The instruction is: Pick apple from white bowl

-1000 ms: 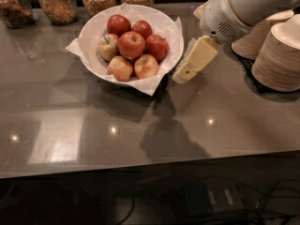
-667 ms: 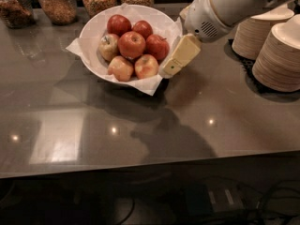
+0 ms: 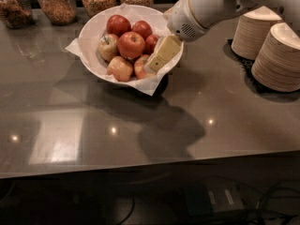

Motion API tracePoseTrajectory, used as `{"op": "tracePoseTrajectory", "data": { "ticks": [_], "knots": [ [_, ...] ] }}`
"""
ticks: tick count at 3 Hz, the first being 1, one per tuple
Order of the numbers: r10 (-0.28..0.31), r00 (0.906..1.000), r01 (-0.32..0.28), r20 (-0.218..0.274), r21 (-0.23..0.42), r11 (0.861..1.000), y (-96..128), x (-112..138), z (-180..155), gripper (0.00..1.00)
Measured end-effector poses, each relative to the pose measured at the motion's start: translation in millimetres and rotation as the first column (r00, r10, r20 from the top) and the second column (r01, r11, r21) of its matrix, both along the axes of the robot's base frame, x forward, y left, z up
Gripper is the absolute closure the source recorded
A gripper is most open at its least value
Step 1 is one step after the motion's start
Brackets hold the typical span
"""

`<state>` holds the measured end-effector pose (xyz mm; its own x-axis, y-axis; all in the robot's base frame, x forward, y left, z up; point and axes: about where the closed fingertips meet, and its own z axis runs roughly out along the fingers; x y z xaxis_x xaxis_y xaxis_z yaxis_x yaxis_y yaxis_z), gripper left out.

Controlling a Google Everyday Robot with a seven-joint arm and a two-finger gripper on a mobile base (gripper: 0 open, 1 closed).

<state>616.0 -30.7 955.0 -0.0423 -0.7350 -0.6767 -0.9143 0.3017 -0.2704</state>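
A white bowl point(image 3: 90, 29), lined with crinkled paper, is sitting near the back of a grey countertop point(image 3: 140, 130), holding a heap of red and yellow apples point(image 3: 131, 44). Glass jars of grain point(image 3: 57, 3) are standing behind it, and stacks of beige disposable bowls point(image 3: 279, 55) are sitting to the right. The gripper point(image 3: 153, 65) is reaching in over the bowl's right rim, its tip against the near-right apples. Whether it is grasping anything cannot be told. A moment earlier it was hanging outside the bowl, right of the rim.
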Motion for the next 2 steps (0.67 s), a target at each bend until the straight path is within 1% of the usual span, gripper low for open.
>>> {"op": "tracePoseTrajectory", "data": {
  "ticks": [1,2],
  "knots": [
    [0.03,0.999,-0.03,0.032,0.001,1.0,11.1,17.6,-4.5,0.17],
    [0.05,0.997,-0.05,0.058,0.0,0.999,20.4,33.0,-4.7,0.4]
  ]
}}
